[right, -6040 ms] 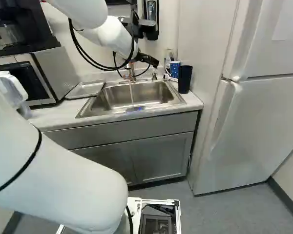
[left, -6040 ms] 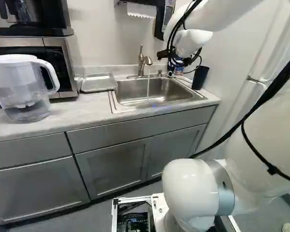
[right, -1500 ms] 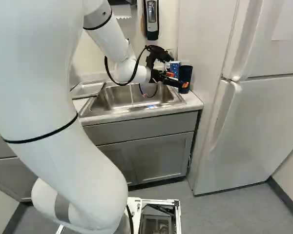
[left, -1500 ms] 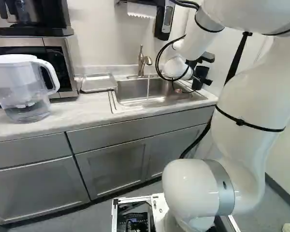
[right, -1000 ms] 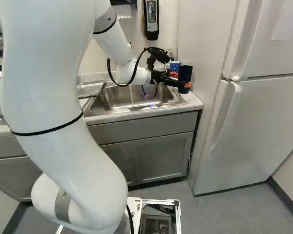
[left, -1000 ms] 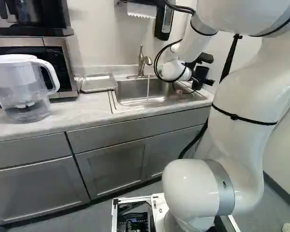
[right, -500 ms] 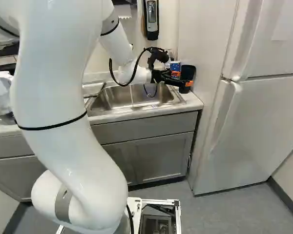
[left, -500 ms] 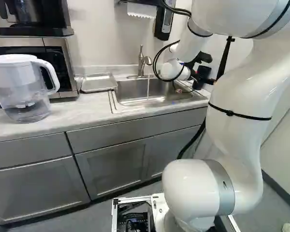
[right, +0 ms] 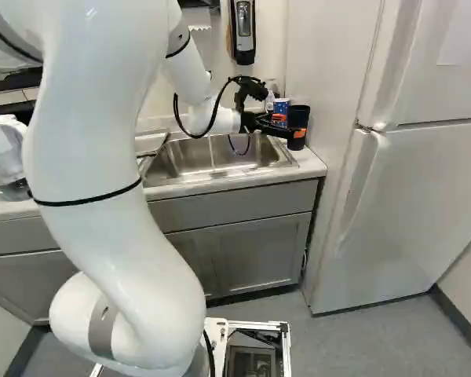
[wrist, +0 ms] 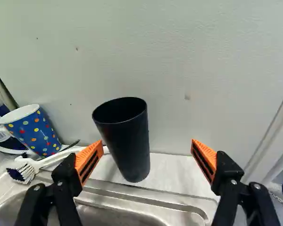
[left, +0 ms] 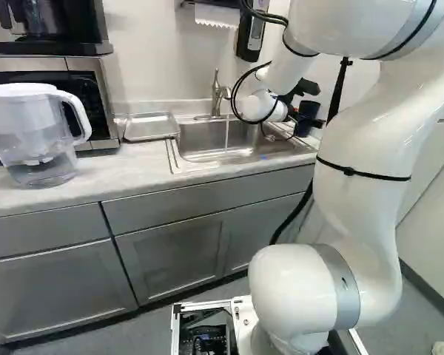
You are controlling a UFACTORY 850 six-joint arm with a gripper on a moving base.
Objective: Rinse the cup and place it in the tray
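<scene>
Facing the black cup (wrist: pixel 129 146), gripper (right: pixel 289 126) spread wide, brush bristles (wrist: pixel 23 173) showing only in wrist view

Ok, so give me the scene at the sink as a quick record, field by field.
gripper: open, at the cup, not gripping it
cup: black, upright on the counter, between sink and wall
mug: blue with dots, near the cup
brush: white handle, lying by the mug
faucet: water running into the sink
tray: on the far side of the sink from the cup
pitcher: on the counter, beyond the tray
</scene>
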